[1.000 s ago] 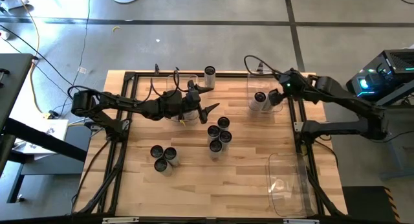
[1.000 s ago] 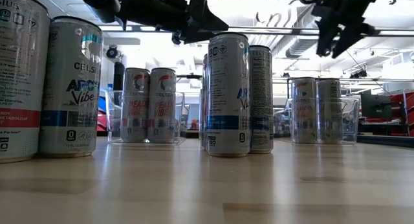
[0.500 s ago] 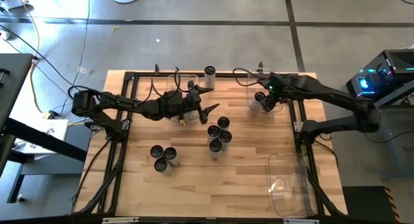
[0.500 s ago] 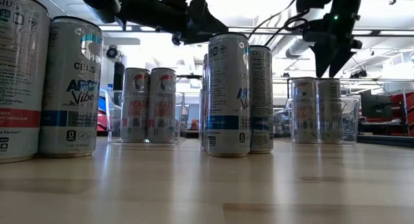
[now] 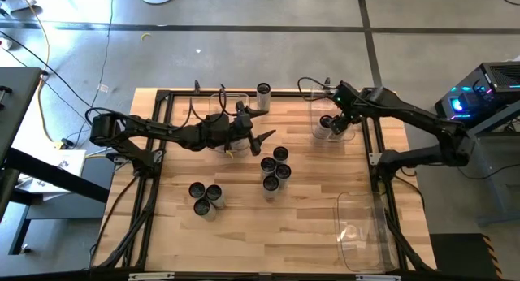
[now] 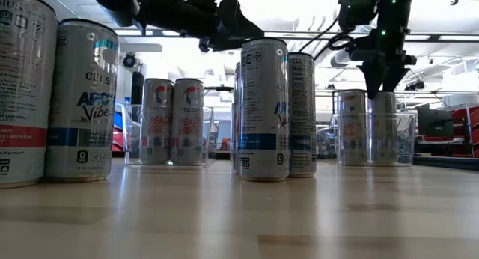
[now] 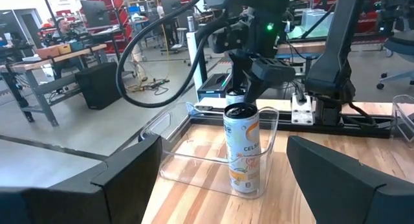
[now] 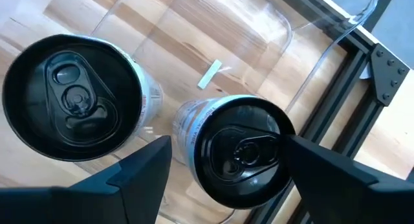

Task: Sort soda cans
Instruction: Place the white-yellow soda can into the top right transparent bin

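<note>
Low view: leftmost can (image 6: 22, 87) cut off by picture edge, only part of label shows. Behind front centre can (image 6: 263, 109), another can nearly all hidden, just sliver visible. Both arms cropped above that can, so grippers barely readable there. High view: labels on cans beside centre cluster (image 5: 275, 169) too small to read. Right wrist view: nearer can (image 8: 240, 153) partly blocked by dark fingers.

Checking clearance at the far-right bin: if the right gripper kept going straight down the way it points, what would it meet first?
Most likely the dark top of the soda can directly under the open right gripper, inside the clear bin; the neighbouring can sits off to one side.
</note>
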### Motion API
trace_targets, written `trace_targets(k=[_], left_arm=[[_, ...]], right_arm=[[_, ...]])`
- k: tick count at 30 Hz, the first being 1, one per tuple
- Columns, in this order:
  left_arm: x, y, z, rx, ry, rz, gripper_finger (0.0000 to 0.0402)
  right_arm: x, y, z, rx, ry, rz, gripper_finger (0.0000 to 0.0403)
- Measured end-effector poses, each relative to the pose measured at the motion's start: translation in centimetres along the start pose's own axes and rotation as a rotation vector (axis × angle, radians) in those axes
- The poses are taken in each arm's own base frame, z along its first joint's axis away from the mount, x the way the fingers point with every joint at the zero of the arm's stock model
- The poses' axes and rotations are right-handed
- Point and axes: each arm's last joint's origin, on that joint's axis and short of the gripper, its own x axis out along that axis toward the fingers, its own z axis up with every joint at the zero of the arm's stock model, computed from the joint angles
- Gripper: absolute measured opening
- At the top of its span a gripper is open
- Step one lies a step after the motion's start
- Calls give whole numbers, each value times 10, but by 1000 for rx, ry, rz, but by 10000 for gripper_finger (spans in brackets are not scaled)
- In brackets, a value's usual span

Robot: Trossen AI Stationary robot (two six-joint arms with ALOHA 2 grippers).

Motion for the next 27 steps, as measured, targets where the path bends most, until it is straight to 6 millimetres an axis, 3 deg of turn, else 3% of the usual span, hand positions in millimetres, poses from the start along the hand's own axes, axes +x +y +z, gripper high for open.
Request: trace_targets(k=[6, 13, 27], left_arm=[[0, 0, -1, 2, 9, -1, 328], [0, 0, -1, 2, 10, -1, 328], [0, 0, -1, 2, 11, -1, 328]], right_arm=[[0, -1, 0, 0, 17, 57, 265], [0, 0, 0, -61, 21, 62, 260], [0, 1, -1, -80, 36, 107, 293]])
